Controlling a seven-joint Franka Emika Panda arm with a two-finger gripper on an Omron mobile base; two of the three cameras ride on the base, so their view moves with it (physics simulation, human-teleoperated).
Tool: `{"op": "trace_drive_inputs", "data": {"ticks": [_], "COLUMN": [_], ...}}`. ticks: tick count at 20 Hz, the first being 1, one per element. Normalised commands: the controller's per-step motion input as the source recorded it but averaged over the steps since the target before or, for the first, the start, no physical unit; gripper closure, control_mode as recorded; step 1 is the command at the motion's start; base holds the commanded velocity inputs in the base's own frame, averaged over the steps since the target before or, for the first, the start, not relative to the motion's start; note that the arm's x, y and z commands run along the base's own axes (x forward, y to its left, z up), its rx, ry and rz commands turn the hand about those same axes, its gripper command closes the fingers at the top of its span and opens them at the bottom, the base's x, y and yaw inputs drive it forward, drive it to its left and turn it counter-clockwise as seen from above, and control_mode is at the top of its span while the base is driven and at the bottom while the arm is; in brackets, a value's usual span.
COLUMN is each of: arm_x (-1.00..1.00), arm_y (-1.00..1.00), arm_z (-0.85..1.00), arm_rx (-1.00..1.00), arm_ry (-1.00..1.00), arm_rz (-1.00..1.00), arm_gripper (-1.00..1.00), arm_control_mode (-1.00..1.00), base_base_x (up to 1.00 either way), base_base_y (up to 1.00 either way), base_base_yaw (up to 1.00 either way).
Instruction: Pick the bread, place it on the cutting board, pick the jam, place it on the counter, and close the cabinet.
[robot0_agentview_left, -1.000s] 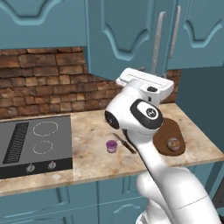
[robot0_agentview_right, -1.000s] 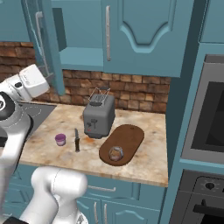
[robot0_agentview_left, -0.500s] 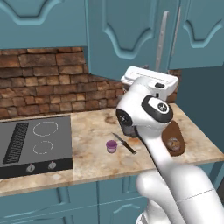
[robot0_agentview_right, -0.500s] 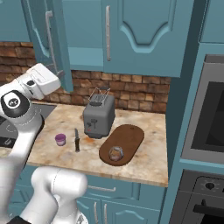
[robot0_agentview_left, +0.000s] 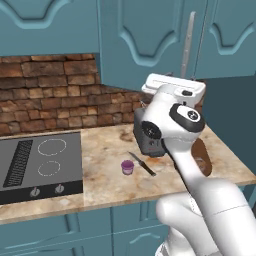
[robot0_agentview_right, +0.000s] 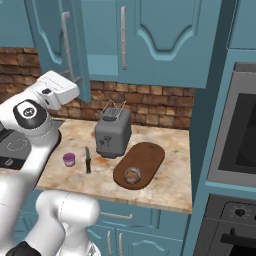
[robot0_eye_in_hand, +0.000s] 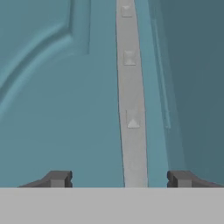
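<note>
teal cabinet door dead ahead of the tool (jaws apart)

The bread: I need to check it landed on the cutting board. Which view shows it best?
The right base view: the bread lies in plain sight on the near end of the cutting board. In the left base view the arm hides most of the cutting board and part of the bread. The hand view faces the cabinet door.

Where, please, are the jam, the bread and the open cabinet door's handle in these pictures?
jam (robot0_agentview_right: 69, 159), right base view, on the side of the jar.
bread (robot0_agentview_right: 132, 175), right base view, on its top, where it sits on the cutting board (robot0_agentview_right: 150, 154).
cabinet door handle (robot0_eye_in_hand: 131, 109), hand view, on the middle of the silver bar.
</note>
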Motion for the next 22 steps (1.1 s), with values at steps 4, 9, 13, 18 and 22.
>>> {"op": "trace_drive_inputs", "data": {"ticks": [4,9,13,18,22], "arm_x": [0.31,0.27,0.25,0.26,0.28], "arm_y": [-0.16,-0.28,-0.29,-0.25,-0.2], "arm_z": [0.0,0.0,0.0,0.0,0.0], "arm_rx": [0.0,0.0,0.0,0.0,0.0], "arm_ry": [0.0,0.0,0.0,0.0,0.0], "arm_rz": [0.05,0.07,0.07,0.07,0.07], "arm_gripper": [-1.0,-1.0,-1.0,-1.0,-1.0], "arm_control_mode": [-1.0,-1.0,-1.0,-1.0,-1.0], "base_base_x": [0.0,0.0,0.0,0.0,0.0], "base_base_y": [0.0,0.0,0.0,0.0,0.0], "base_base_yaw": [0.0,0.0,0.0,0.0,0.0]}}
